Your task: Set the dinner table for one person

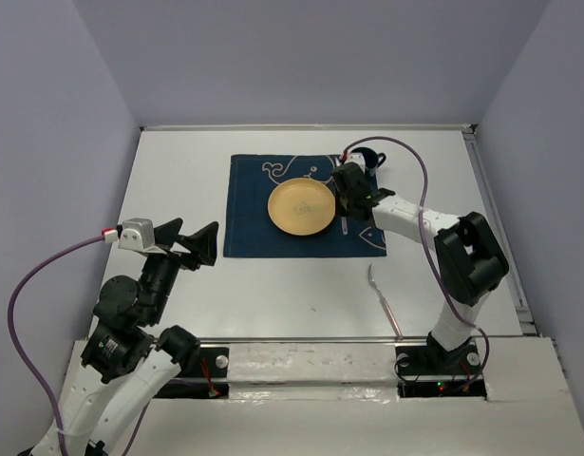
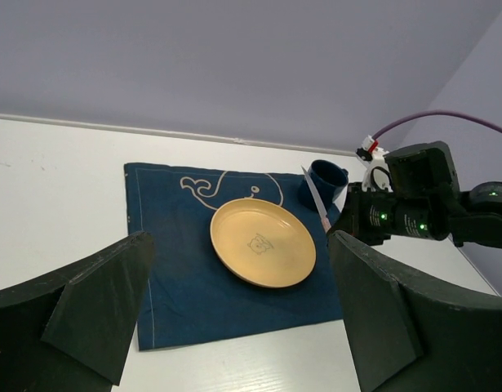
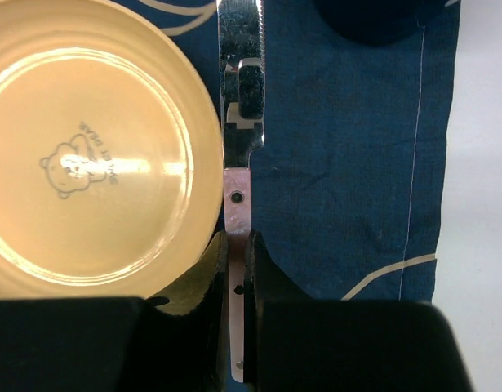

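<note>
The dinner table [image 1: 178,190], a wide white top with a metal rail along its near edge, fills the space in front of both arm bases and carries everything else. A dark blue placemat [image 1: 249,228] with white whale drawings lies toward the far edge, about midway between the left and right edges. A yellow plate [image 1: 301,207] with a small bear mark in its well sits on the cloth, near its centre. A dark blue cup [image 1: 366,157] stands at the placemat's far right corner. The right gripper [image 3: 238,253] is clamped on the handle of a metal knife [image 3: 241,122], whose blade points toward the far edge and runs just beside the plate's right rim, over the cloth. Whether the knife touches the cloth cannot be told. The left gripper [image 1: 198,233] hangs above the table off the placemat's near left corner, its fingers [image 2: 95,310] spread wide with nothing between them. A utensil with a pinkish handle [image 1: 382,294] lies on the bare table between the placemat's near right corner and the right arm's base.
</note>
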You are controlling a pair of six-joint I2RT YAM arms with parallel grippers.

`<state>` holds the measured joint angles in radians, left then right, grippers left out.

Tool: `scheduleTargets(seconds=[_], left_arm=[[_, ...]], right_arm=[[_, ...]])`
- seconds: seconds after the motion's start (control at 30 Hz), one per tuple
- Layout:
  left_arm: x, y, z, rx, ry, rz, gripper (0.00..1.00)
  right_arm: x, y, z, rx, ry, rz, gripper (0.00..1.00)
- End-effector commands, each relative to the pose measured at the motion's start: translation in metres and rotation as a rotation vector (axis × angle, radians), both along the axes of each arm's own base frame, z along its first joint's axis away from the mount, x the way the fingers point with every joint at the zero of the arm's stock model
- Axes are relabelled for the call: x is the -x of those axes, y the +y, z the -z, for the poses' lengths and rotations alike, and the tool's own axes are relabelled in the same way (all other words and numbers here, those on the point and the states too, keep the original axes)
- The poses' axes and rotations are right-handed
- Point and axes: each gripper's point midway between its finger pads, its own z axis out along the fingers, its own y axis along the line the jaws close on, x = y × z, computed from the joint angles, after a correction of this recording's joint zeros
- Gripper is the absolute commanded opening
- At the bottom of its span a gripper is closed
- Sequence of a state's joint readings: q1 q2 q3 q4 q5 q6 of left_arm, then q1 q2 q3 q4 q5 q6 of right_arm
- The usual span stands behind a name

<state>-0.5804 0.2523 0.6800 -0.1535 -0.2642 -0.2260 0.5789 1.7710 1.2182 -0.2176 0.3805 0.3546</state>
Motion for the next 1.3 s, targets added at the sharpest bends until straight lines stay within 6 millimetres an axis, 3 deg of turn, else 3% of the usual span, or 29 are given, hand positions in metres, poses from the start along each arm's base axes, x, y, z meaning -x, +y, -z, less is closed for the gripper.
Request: scheduleTargets(seconds=[0.0, 0.1, 0.47, 0.53, 0.57, 0.6, 0.73, 0.87, 0.9, 0.97, 1.03, 1.07, 1.1, 1.13, 1.2, 1.27], left_arm=[[-0.001, 0.0, -0.012, 0.016, -0.043, -0.003, 0.99], [-0.002, -0.001, -0.012, 0.014, -0.041, -0.002, 0.99], [-0.004, -0.002, -0.01, 0.008, -0.034, -0.002, 0.99], [-0.004, -0.002, -0.01, 0.008, -0.034, -0.002, 0.99], [-0.004, -0.002, -0.01, 0.006, -0.034, -0.002, 0.99], [-0.004, -0.002, -0.01, 0.008, -0.034, -0.001, 0.99], [-0.004, -0.002, -0.01, 0.008, -0.034, -0.002, 0.99], [-0.004, -0.003, -0.01, 0.01, -0.035, 0.003, 0.99], [-0.005, -0.003, -0.01, 0.01, -0.033, 0.003, 0.99], [-0.005, -0.004, -0.009, 0.011, -0.03, 0.003, 0.99], [-0.007, -0.007, -0.006, 0.009, -0.023, 0.013, 0.99], [-0.008, -0.01, -0.004, 0.001, -0.014, 0.025, 0.99], [-0.009, -0.012, -0.003, 0.0, -0.009, 0.032, 0.99], [-0.01, -0.015, -0.001, -0.005, 0.002, 0.044, 0.99], [-0.01, -0.018, 0.0, -0.007, 0.009, 0.058, 0.99], [-0.009, -0.023, 0.001, -0.003, 0.014, 0.079, 0.99]], right_arm=[[-0.02, -0.009, -0.004, 0.011, -0.033, 0.04, 0.0], [-0.027, -0.018, 0.007, 0.026, -0.014, 0.063, 0.0], [-0.035, -0.021, 0.036, 0.03, 0.044, 0.095, 0.0], [-0.034, -0.022, 0.04, 0.032, 0.055, 0.103, 0.09], [-0.034, -0.022, 0.04, 0.032, 0.06, 0.106, 0.21], [-0.032, -0.023, 0.042, 0.035, 0.071, 0.111, 0.26], [-0.03, -0.018, 0.023, -0.007, 0.056, 0.103, 0.5], [-0.022, -0.015, -0.004, -0.054, 0.028, 0.071, 0.56], [-0.018, -0.015, -0.023, -0.076, 0.0, 0.057, 0.57], [-0.002, -0.019, -0.041, -0.103, -0.015, 0.037, 0.59], [0.016, -0.024, -0.045, -0.132, -0.007, 0.034, 0.59], [0.037, -0.027, -0.028, -0.138, 0.049, 0.01, 0.58], [0.05, -0.03, -0.025, -0.15, 0.067, 0.001, 0.58], [0.067, -0.032, -0.036, -0.196, 0.067, -0.007, 0.57], [0.096, -0.041, -0.027, -0.218, 0.11, -0.01, 0.57], [0.138, -0.049, -0.011, -0.264, 0.192, -0.01, 0.58]])
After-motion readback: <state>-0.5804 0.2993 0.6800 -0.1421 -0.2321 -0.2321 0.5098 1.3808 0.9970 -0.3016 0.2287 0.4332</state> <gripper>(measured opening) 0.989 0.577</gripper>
